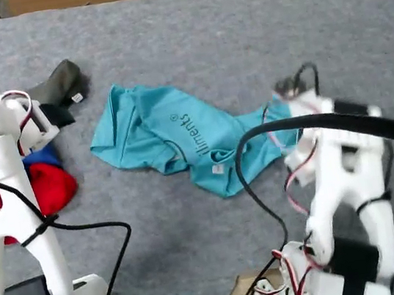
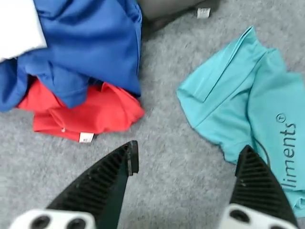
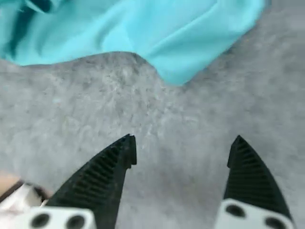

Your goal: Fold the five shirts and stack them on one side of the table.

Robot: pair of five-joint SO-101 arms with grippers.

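Both stand released: left gripper (image 2: 189, 148), right gripper (image 3: 183, 139). The teal shirt (image 2: 248, 95) beyond the jaws is bunched (layers overlap), so a pinch could catch two.

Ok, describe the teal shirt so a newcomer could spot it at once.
Look at the grey table. The teal shirt lies crumpled near its middle. It alone is teal with print; the red shirt, blue shirt and dark shirt are heaped beside the left arm.
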